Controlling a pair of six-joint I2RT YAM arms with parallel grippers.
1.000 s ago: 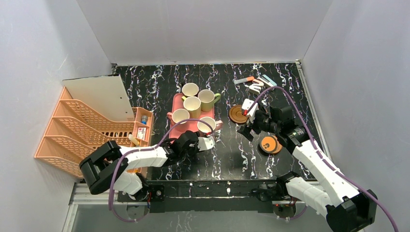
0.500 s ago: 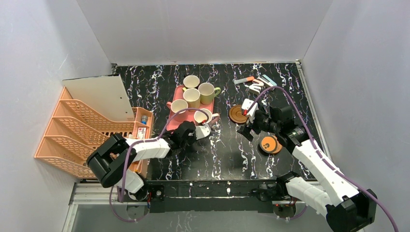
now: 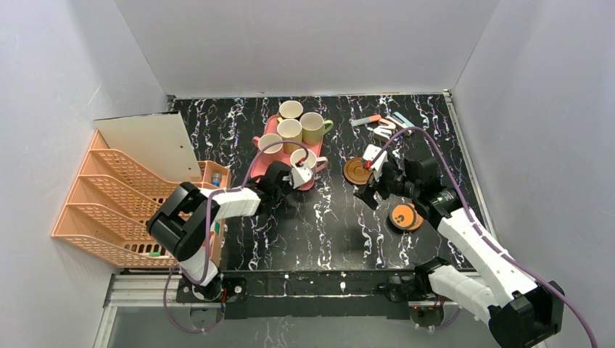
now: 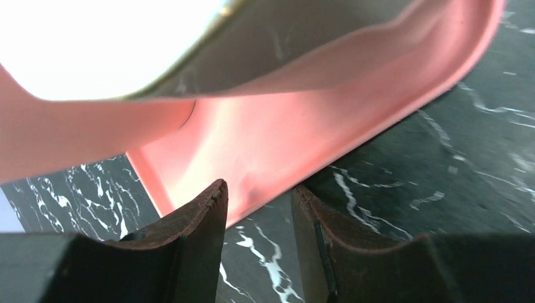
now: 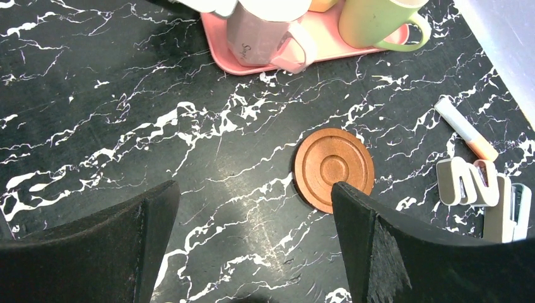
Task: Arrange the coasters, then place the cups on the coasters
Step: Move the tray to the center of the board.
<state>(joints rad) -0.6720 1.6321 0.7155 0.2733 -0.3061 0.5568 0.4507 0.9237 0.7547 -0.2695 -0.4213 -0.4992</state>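
Left gripper (image 4: 255, 189) pinches the near rim of the pink rectangular plastic tray (image 4: 265, 145) carrying the five ceramic mugs (image 3: 289, 130), while right gripper (image 5: 255, 202) gapes wide over bare black marble table (image 5: 94, 113) beside the round ringed brown coaster (image 5: 334, 167).

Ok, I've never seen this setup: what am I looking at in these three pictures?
Two robot arms are bolted at the table's near edge. One picture looks down from above; the other two come from cameras on each wrist. The left tool sits at the rim of a pink tray carrying five mugs, fingers narrowly apart; whether it pinches the rim is unclear. The right tool is wide open, empty, hovering near a coaster. More coasters lie overlapping closer to the near edge; a file rack and stationery sit at the sides.
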